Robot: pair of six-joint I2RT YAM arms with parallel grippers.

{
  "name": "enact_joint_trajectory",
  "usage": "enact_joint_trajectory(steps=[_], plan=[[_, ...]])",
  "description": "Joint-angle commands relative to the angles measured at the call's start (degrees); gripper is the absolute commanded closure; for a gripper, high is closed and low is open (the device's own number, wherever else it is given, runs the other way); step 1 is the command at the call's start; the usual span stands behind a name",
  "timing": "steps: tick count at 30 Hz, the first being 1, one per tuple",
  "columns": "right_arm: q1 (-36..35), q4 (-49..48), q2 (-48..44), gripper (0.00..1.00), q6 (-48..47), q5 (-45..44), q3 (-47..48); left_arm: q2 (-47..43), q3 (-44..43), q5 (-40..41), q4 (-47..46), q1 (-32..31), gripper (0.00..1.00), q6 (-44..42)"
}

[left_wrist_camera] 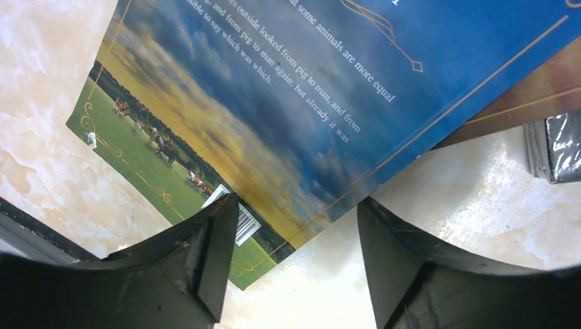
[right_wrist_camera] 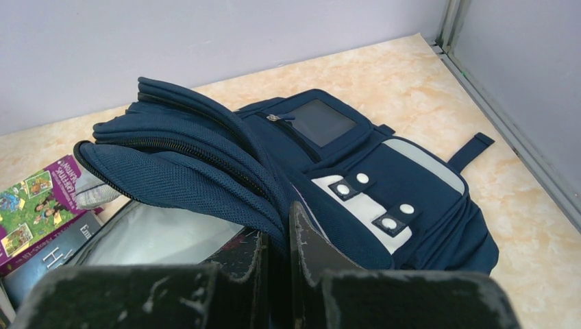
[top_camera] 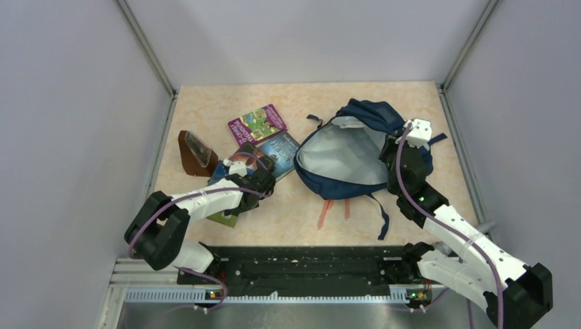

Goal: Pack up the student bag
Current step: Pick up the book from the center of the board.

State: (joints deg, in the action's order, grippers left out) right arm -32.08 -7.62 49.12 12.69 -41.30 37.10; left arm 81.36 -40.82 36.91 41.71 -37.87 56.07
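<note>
Evidently a book pickup is in hand: the left gripper hovers low over the blue paperback, jaws wide, the book's corner between them (nothing gripped yet). The student bag lies at about two o'clock from the middle of the table, mouth gaping, and the right gripper is pinched tight on its rim, holding it open. Next, I judge, the left jaws must close on the book's edge, then carry it toward three o'clock into the bag.
</note>
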Motion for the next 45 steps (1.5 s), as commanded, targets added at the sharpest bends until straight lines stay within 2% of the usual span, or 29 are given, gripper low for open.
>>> enact_joint_trajectory(steps=[1, 4, 8, 12, 23, 29, 37, 45], plan=[[1.0, -5.9, -2.2, 1.0, 1.8, -1.9, 0.9, 2.8, -0.8, 1.3, -0.7, 0.1, 0.37, 0.5], [1.0, -6.0, -2.0, 1.0, 1.7, -1.9, 0.9, 3.7, -1.4, 1.5, -1.2, 0.2, 0.51, -0.2], [1.0, -6.3, -1.7, 1.0, 1.5, -2.0, 0.9, 0.8, -1.7, 2.3, -2.2, -0.4, 0.79, -1.5], [1.0, -6.5, -1.3, 1.0, 1.2, -2.1, 1.0, -2.5, -3.0, 2.1, -2.6, -1.0, 1.0, -4.7], [1.0, -6.0, -1.1, 1.0, 1.3, -1.7, 1.3, -10.1, -8.1, -5.8, -7.1, -1.6, 1.0, -14.5], [1.0, -5.9, -1.3, 1.0, 1.1, -1.7, 1.6, -13.1, -10.4, -13.2, -15.1, -1.6, 1.0, -21.3], [1.0, -5.1, -1.2, 1.0, 1.0, -1.7, 2.2, -12.7, -16.8, -13.6, -21.6, -1.3, 1.0, -24.7], [1.0, -4.3, -1.2, 1.0, 1.3, -1.7, 2.4, -12.3, -16.5, -22.1, -27.0, 6.2, 1.0, -21.7]])
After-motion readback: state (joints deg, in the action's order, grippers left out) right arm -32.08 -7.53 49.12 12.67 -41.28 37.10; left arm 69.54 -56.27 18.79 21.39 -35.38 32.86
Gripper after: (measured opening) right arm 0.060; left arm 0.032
